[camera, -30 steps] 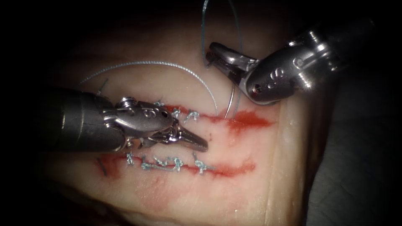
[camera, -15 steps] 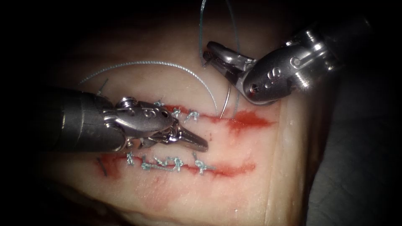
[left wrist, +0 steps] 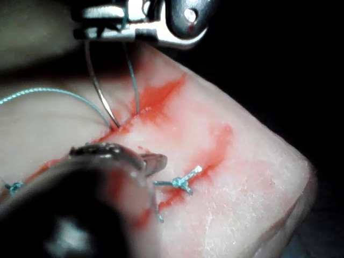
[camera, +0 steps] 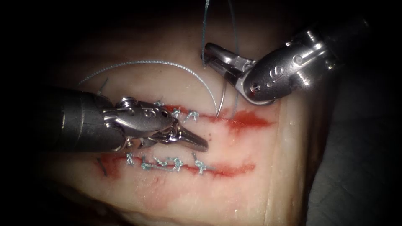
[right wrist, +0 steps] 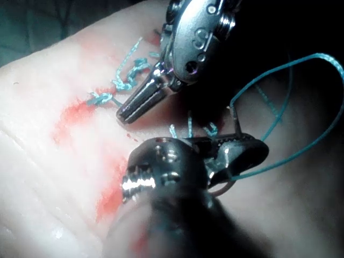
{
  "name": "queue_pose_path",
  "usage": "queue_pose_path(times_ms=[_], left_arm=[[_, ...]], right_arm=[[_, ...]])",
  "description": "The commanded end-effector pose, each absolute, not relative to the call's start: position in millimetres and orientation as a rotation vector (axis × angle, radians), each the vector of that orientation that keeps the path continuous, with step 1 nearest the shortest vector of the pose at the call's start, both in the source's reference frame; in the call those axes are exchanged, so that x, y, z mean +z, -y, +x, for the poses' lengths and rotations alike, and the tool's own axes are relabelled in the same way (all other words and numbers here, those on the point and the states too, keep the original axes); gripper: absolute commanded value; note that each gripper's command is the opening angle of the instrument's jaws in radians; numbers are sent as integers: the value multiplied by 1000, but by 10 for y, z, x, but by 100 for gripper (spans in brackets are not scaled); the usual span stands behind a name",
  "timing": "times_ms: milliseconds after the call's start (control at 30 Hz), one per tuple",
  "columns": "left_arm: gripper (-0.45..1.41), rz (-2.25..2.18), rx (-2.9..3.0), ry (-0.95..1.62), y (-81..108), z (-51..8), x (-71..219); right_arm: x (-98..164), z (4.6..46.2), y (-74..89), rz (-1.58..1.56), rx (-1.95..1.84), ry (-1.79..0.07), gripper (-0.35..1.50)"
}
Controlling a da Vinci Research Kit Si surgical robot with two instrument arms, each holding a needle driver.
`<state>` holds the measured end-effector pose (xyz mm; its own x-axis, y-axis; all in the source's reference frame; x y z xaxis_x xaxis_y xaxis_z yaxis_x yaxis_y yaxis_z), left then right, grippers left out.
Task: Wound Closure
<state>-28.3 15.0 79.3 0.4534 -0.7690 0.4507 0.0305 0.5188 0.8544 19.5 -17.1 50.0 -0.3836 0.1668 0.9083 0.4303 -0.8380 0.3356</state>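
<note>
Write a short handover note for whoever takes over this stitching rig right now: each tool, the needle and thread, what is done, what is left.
Right tool: shut on the needle near its thread end.
Needle: its tip meets the tissue at the upper cut, just right of the last knot; depth in the tissue unclear.
Left tool: shut, holding nothing, between the two cuts.
Thread: arcs from the upper cut over the tissue to the left.
Done: the lower cut carries a row of knots; the upper cut has several.
Left: the upper cut's right end, unstitched and red.
</note>
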Motion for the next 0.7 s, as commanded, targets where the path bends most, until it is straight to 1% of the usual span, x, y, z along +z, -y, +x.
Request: queue_pose_path(times_ms=[33,700], left_arm=[[-45,898,-585,983,-151,-289,798],[-45,901,-583,985,-150,-288,799]], right_arm=[[504,204,169,-1642,-2332,807,-35],[504,196,166,-1615,-2172,589,-35]])
